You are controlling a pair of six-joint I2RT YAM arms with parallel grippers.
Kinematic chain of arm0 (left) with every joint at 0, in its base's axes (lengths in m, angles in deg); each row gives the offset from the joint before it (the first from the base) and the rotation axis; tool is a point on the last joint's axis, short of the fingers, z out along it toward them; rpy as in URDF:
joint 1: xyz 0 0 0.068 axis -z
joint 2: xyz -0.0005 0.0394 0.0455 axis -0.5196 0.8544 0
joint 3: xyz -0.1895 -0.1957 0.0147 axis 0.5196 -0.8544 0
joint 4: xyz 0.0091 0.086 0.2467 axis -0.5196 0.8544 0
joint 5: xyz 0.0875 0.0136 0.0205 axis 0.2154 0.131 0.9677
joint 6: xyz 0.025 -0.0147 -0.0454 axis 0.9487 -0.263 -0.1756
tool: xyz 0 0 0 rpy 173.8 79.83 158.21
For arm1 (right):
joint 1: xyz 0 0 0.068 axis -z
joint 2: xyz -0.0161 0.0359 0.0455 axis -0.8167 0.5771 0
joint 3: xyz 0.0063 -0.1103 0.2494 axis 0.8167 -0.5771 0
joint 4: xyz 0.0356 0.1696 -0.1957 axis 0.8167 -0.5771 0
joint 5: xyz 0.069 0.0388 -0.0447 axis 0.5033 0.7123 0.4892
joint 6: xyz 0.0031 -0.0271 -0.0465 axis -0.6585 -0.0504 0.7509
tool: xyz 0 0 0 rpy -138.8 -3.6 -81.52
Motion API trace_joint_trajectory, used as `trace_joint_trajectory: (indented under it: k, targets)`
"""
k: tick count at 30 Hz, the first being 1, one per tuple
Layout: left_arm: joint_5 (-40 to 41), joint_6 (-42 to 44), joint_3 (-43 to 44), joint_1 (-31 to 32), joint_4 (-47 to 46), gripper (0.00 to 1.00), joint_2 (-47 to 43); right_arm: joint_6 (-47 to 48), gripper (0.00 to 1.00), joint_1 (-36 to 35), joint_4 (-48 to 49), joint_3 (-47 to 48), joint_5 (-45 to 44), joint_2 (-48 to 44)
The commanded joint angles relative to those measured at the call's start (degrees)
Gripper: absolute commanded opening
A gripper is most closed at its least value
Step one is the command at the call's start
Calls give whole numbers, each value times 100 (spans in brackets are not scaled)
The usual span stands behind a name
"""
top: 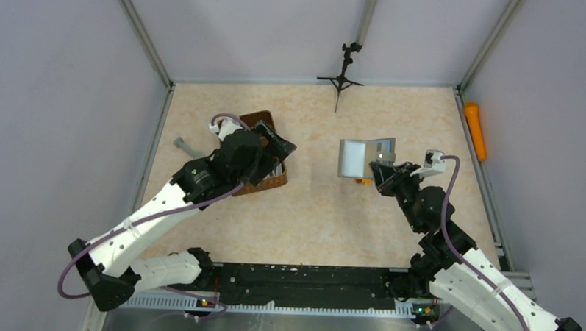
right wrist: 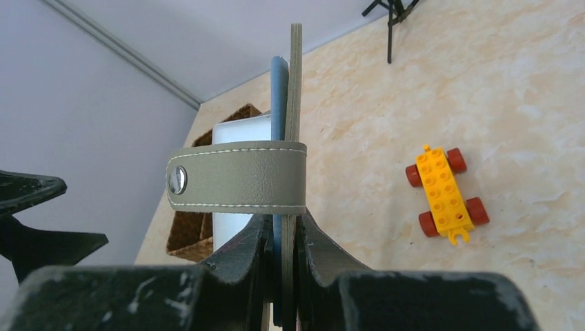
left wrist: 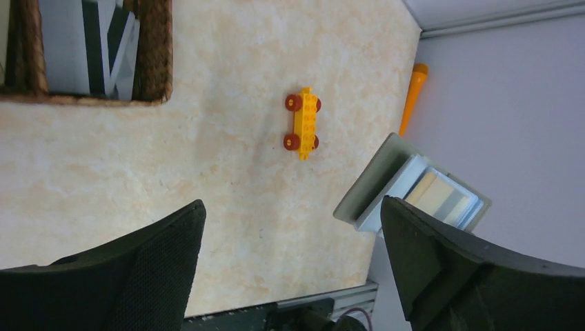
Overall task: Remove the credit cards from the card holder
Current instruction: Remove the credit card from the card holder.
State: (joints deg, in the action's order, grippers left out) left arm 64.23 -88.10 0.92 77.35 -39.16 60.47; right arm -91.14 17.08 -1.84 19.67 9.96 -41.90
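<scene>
The grey card holder [top: 358, 159] hangs open above the table, right of centre. My right gripper [top: 383, 173] is shut on one of its flaps. In the right wrist view the holder [right wrist: 294, 89] stands edge-on between my fingers, its snap strap [right wrist: 238, 178] across the front; my gripper [right wrist: 283, 234] clamps it. In the left wrist view the holder [left wrist: 386, 181] shows tan and grey credit cards [left wrist: 441, 196] in its pocket. My left gripper [top: 282, 152] is open and empty over the wicker basket [top: 249, 121]; in its own view the gripper [left wrist: 291, 207] has its jaws wide apart.
A yellow toy brick with red wheels [top: 362, 181] lies under the holder, also seen in the left wrist view [left wrist: 302, 123] and the right wrist view [right wrist: 445, 196]. The basket [left wrist: 155, 55] holds flat grey items. A small tripod [top: 341, 75] stands at the back. An orange object [top: 475, 130] lies by the right wall.
</scene>
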Motion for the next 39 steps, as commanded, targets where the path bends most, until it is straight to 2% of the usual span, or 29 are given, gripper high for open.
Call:
trace_joint_trajectory:
  k: [1, 3, 5, 9, 13, 15, 19, 22, 26, 35, 39]
  targets:
    - [173, 1830, -725, -190, -952, 99, -833, -395, 4, 67, 418, 4, 319, 0]
    - [-562, 2551, -1319, -393, -1714, 99, -1277, -522, 4, 67, 428, -17, 418, 22]
    - [-1286, 2847, -1898, -748, -2330, 99, -1701, -701, 4, 71, 525, -101, 583, 26]
    - [-3364, 2721, -2623, -1566, -3357, 99, -1869, -1282, 4, 67, 1081, -504, 996, 109]
    - [-4417, 2530, -2953, -1643, -4312, 99, -1442, -2130, 0, 67, 2222, -1102, 1802, 369]
    - [-4676, 2541, -2964, -1642, -4398, 99, -1272, -2322, 0, 67, 2866, -1311, 2185, 605]
    - [-4826, 2657, -3071, -1642, -4506, 99, -1221, -2378, 0, 66, 3193, -1296, 2741, 999]
    - [-4998, 2311, -3487, -1636, -5162, 99, -1220, -2418, 0, 58, 3323, -1321, 2895, 1028]
    - [-5318, 1956, -3789, -1576, -5865, 99, -954, -2242, 0, 58, 3031, -1203, 2943, 935]
    - [-5327, 1711, -3747, -1067, -6904, 99, -318, -2185, 0, -108, 3015, -1212, 2880, 1034]
    - [-5300, 1725, -3671, -1004, -6929, 99, -147, -2039, 0, -387, 2998, -1171, 2600, 1151]
